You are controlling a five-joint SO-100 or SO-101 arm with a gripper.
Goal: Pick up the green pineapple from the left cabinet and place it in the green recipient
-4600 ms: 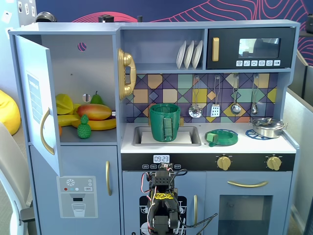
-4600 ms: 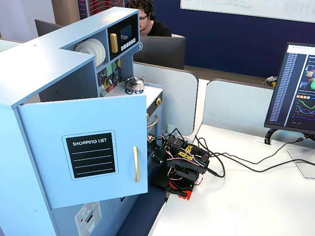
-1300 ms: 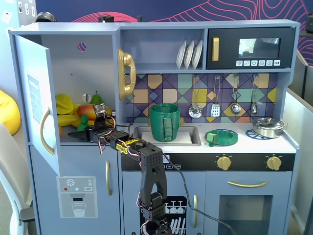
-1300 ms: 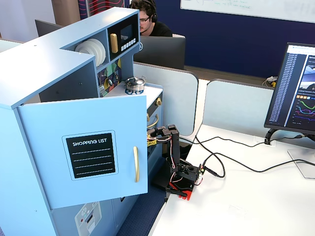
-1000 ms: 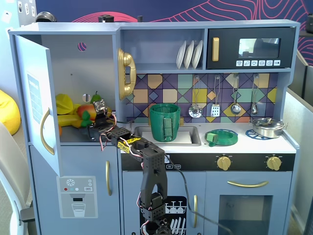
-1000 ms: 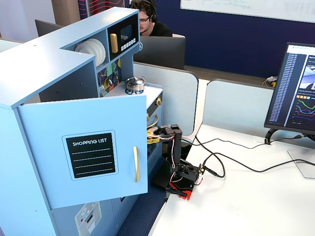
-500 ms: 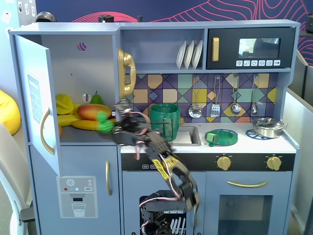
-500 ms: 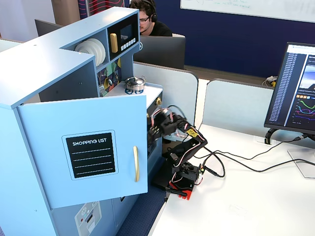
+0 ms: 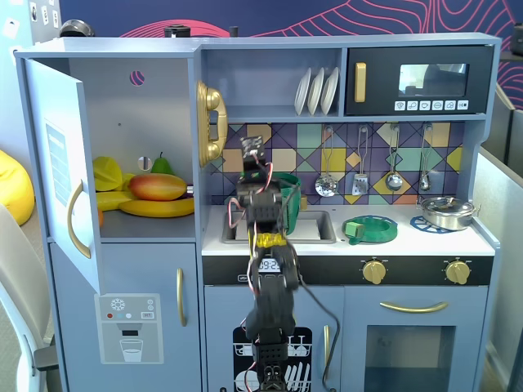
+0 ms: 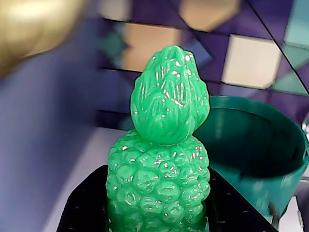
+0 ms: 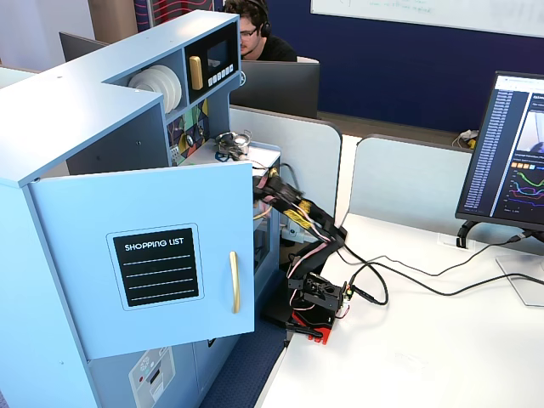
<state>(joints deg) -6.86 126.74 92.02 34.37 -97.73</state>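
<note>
My gripper is shut on the green pineapple, with a black finger on each side of its bumpy body and the leafy crown pointing up. The dark green recipient stands just behind and to the right of it in the wrist view, its opening empty where it shows. In a fixed view the arm reaches over the sink and partly hides the recipient; the pineapple itself is hidden there. The left cabinet stands open with its door swung out.
A mango, a banana and a green pear lie on the cabinet shelf. A gold phone hangs left of the arm. A flat green dish and a steel pan sit on the counter at right.
</note>
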